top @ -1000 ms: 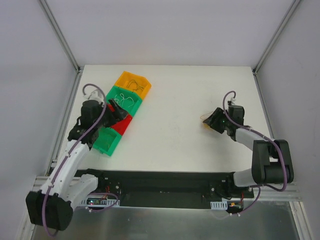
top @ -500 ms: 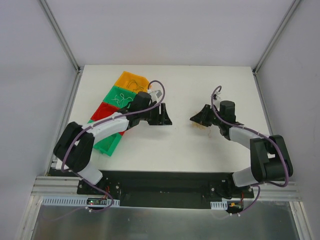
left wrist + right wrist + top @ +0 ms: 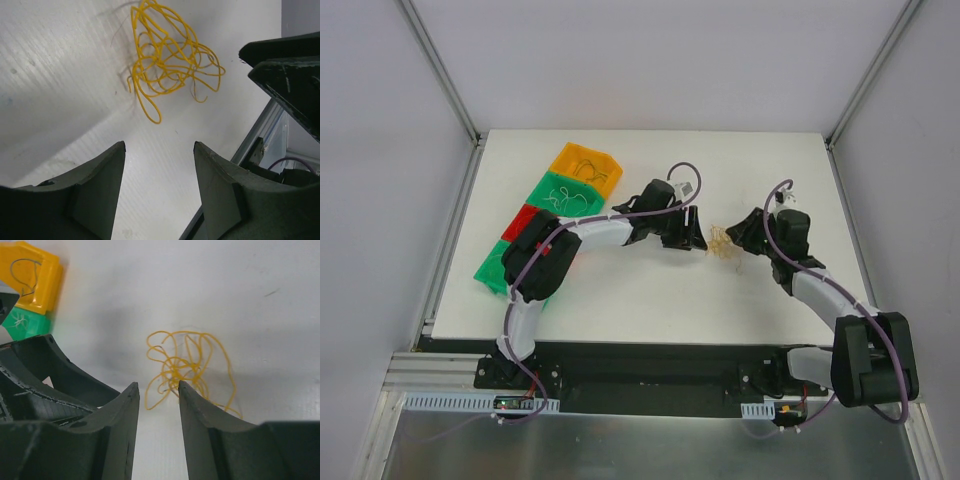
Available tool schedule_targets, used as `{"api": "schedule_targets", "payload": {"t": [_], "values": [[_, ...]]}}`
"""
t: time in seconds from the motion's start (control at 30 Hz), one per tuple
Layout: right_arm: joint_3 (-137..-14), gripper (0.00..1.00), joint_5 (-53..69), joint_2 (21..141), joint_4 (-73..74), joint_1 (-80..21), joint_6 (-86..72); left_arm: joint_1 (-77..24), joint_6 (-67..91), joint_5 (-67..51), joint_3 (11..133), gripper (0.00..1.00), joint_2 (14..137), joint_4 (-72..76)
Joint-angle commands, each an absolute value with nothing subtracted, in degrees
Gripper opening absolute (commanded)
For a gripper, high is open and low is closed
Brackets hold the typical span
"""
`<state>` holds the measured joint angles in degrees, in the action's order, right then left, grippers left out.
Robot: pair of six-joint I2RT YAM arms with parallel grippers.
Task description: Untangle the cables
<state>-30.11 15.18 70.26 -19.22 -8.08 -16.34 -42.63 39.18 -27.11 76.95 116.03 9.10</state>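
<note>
The cables [image 3: 722,242] are a small clump of thin orange-yellow curly wires lying on the white table [image 3: 650,290] between my two grippers. My left gripper [image 3: 692,238] is just left of the clump, open and empty. In the left wrist view the clump [image 3: 167,60] lies beyond the open left gripper [image 3: 159,145]. My right gripper [image 3: 744,236] is just right of the clump, open and empty. In the right wrist view the clump [image 3: 186,365] sits just past the tips of the right gripper [image 3: 158,385]. Red or tan wires do not show in the clump.
A slanted row of bins stands at the left: orange [image 3: 586,168], green [image 3: 566,197], red [image 3: 528,220] and another green [image 3: 495,272], some with thin wires inside. The orange bin [image 3: 32,277] also shows in the right wrist view. Metal frame posts stand at the table's far corners.
My left arm has swung from the bins to the right, up to the clump. My right gripper has drawn back a little to the right, and the clump lies between the two grippers.
</note>
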Motion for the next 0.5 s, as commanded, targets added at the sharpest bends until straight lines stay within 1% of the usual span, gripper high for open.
{"api": "schedule_targets", "payload": {"t": [0.0,0.1,0.27,0.4,0.47], "values": [[-29.88,0.4,9.75,70.22,-16.79,-6.16,-15.91,-43.94,41.66,-27.78,82.61,0.56,120.4,11.07],[-30.67,0.41,10.55,71.71,-16.61,-5.89,-16.08,-44.03,43.06,-27.16,85.16,0.55,123.21,11.16],[-31.29,0.42,11.25,72.51,-16.08,-5.63,-15.91,-43.95,44.03,-26.72,88.24,0.49,126.29,10.37],[-31.38,0.43,11.51,72.77,-15.91,-5.71,-15.91,-43.95,44.47,-26.28,89.56,0.34,126.91,8.35],[-31.99,0.48,11.78,73.3,-15.38,-5.71,-15.47,-43.86,44.39,-25.93,89.12,0.26,126.48,8.44]]}}
